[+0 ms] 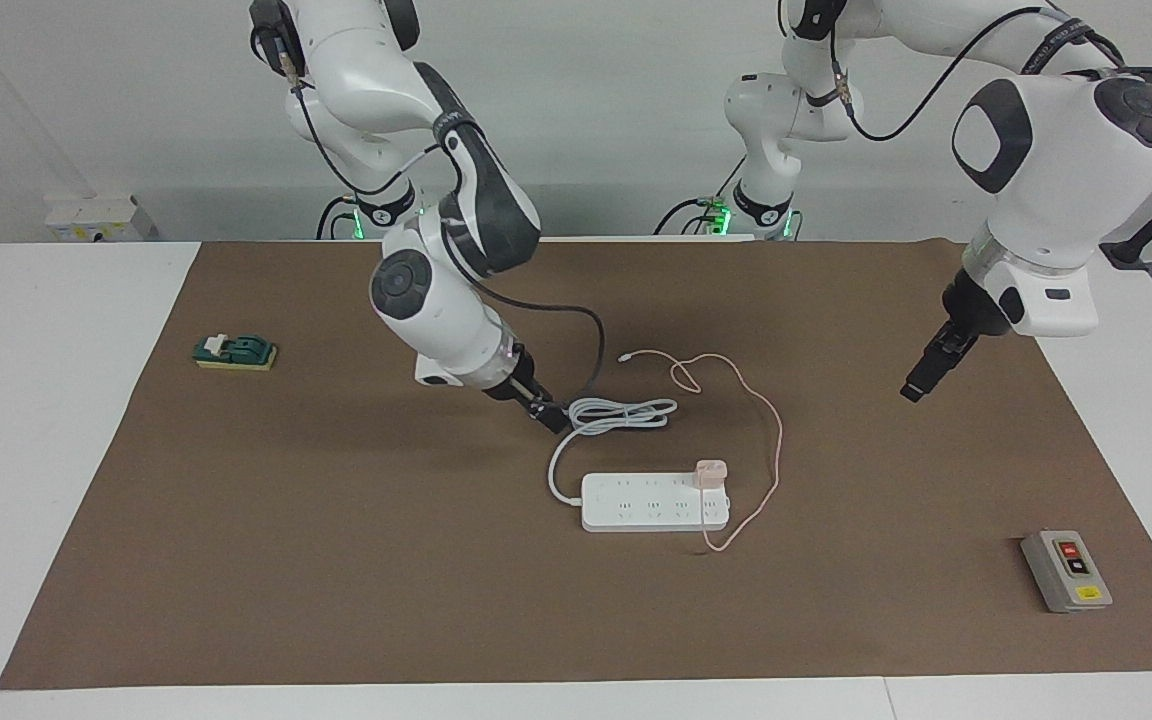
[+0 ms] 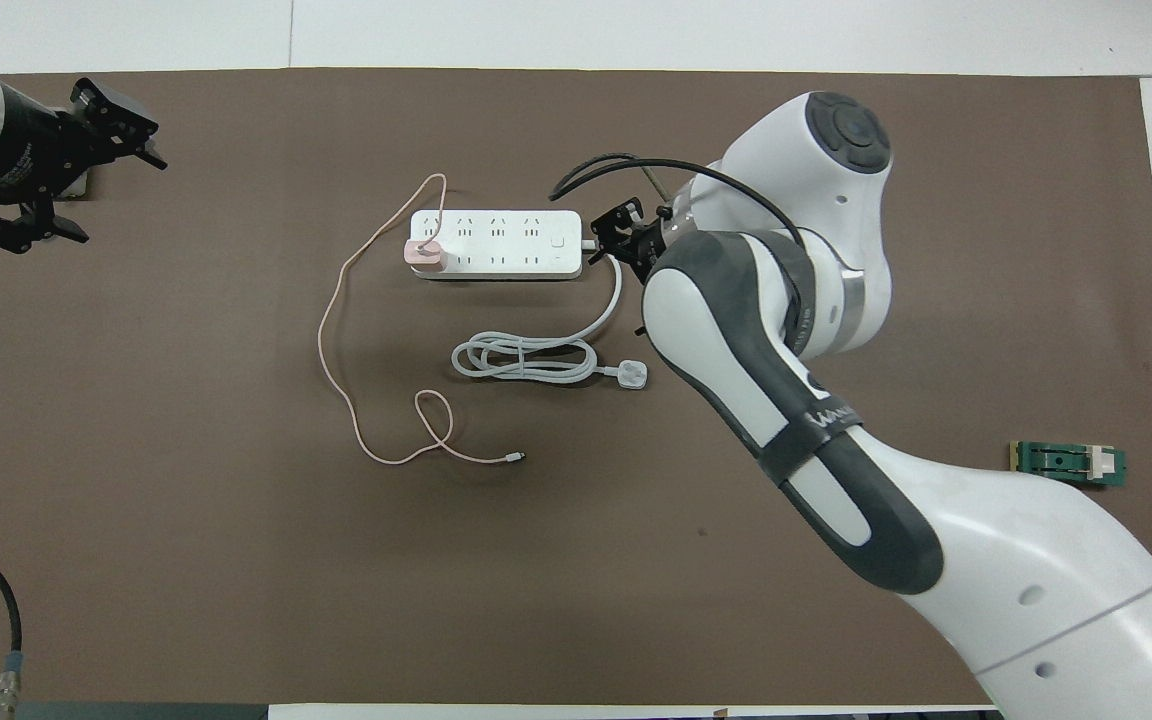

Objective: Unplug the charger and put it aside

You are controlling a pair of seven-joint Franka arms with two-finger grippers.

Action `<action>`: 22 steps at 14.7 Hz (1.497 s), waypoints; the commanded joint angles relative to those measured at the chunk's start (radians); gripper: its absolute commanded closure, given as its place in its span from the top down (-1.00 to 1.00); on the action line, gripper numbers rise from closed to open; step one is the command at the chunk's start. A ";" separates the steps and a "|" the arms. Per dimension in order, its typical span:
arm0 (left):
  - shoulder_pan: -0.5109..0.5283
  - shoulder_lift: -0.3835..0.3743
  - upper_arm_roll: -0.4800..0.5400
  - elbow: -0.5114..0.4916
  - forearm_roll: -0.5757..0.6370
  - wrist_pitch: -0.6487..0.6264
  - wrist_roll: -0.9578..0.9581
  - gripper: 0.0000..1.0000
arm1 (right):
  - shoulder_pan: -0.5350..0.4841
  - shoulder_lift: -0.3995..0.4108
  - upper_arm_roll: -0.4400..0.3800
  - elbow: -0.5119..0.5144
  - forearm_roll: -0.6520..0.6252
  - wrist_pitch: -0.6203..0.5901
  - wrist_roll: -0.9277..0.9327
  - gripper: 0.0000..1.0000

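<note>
The pale-pink charger (image 1: 711, 472) (image 2: 426, 255) sits plugged into the white power strip (image 1: 636, 512) (image 2: 496, 262), at the strip's end toward the left arm. Its thin pink cable (image 1: 778, 440) (image 2: 322, 340) loops over the mat nearer the robots. My right gripper (image 1: 549, 418) (image 2: 620, 240) is low, beside the strip's other end where the white cord leaves it; it looks open and empty, and hides the white plug in the facing view. My left gripper (image 1: 916, 390) (image 2: 106, 190) hangs open and empty over the mat toward the left arm's end.
The coiled white cord (image 1: 626, 412) (image 2: 521, 358) and its plug (image 2: 633, 375) lie nearer the robots than the strip. A grey button box (image 1: 1066, 570) sits toward the left arm's end, a green switch block (image 1: 236, 352) (image 2: 1068, 463) toward the right arm's.
</note>
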 commanded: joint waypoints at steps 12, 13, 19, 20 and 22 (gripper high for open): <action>-0.122 0.067 0.005 -0.193 -0.113 0.266 -0.846 1.00 | 0.038 0.435 0.041 0.477 0.145 0.096 0.419 1.00; -0.146 0.085 0.005 -0.219 -0.113 0.298 -0.850 1.00 | 0.036 0.433 0.040 0.477 0.163 0.067 0.418 1.00; -0.248 0.177 0.005 -0.270 -0.117 0.446 -0.947 1.00 | 0.047 0.435 0.032 0.476 0.137 0.045 0.357 1.00; -0.252 0.218 0.005 -0.252 -0.134 0.469 -0.949 1.00 | 0.047 0.438 0.029 0.477 0.131 0.048 0.335 1.00; -0.281 0.229 0.007 -0.261 -0.137 0.493 -0.950 1.00 | 0.047 0.447 0.018 0.477 0.131 0.071 0.311 1.00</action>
